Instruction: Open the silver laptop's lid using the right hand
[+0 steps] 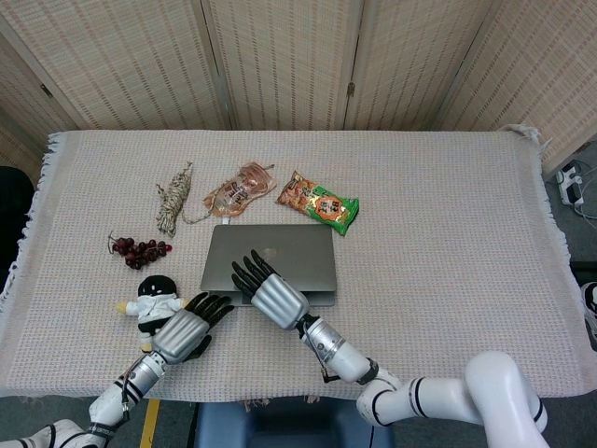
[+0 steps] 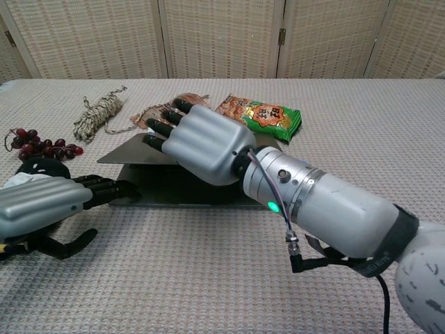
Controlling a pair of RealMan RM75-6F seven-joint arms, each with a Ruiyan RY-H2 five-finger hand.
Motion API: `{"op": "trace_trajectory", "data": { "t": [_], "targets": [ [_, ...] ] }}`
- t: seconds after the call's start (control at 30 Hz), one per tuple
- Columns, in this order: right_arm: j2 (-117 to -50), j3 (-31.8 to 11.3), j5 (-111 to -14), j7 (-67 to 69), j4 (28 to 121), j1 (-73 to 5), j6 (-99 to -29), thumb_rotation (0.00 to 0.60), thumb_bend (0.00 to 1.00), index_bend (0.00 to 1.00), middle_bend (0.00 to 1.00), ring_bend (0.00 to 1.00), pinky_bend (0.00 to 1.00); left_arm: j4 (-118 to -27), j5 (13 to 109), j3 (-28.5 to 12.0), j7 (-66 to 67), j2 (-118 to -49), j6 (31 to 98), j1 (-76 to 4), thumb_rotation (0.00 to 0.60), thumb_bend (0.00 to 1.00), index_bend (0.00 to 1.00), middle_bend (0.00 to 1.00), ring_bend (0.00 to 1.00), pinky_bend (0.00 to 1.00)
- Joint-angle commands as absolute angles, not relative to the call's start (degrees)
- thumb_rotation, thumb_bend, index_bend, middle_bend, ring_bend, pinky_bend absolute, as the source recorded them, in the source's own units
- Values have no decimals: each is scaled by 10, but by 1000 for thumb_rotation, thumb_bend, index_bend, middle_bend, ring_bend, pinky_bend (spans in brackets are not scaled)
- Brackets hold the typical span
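Note:
The silver laptop [image 1: 280, 254] lies mid-table with its lid [image 2: 128, 151] lifted a little off the base [image 2: 177, 193] at the front. My right hand [image 1: 271, 296] [image 2: 206, 142] is at the lid's front edge. Its fingers lie over the lid and the thumb is hidden beneath, so it holds the edge up. My left hand [image 1: 189, 332] [image 2: 43, 208] is low at the front left. It holds nothing, its fingers are spread, and its fingertips [image 2: 117, 189] reach to the left front corner of the base.
A penguin plush [image 1: 152, 301] [image 2: 33, 169] sits just left of my left hand. Left of the laptop lie dark grapes [image 1: 140, 249], and behind it a twine bundle [image 1: 173, 200], an orange snack packet [image 1: 241, 190] and a green snack bag [image 1: 319, 203]. A folding screen stands behind the table.

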State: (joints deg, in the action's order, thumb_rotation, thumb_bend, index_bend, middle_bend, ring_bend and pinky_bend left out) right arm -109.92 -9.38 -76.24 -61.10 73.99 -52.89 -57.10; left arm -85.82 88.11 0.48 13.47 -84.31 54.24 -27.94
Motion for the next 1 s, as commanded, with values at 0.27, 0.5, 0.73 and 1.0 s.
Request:
{"op": "trace_trajectory", "data": {
  "t": [0.27, 0.5, 0.73, 1.0],
  "targets": [
    [-1106, -91, -757, -616, 731, -530, -572, 600, 573, 0, 0, 0, 0, -849, 798, -18, 164, -853, 493, -307, 600, 690, 36, 46, 7, 0],
    [-1108, -90, -752, -620, 727, -530, -573, 600, 572, 0, 0, 0, 0, -855, 776, -15, 174, -847, 487, -314, 600, 691, 38, 46, 7, 0],
    [-1109, -90, -741, -619, 718, -528, -571, 600, 572, 0, 0, 0, 0, -855, 762, -9, 181, -846, 485, -319, 600, 691, 41, 46, 7, 0],
    [-1117, -91, -735, -611, 696, -531, -565, 600, 572, 0, 0, 0, 0, -851, 756, -3, 176, -846, 486, -322, 600, 691, 47, 46, 7, 0]
  ]
}}
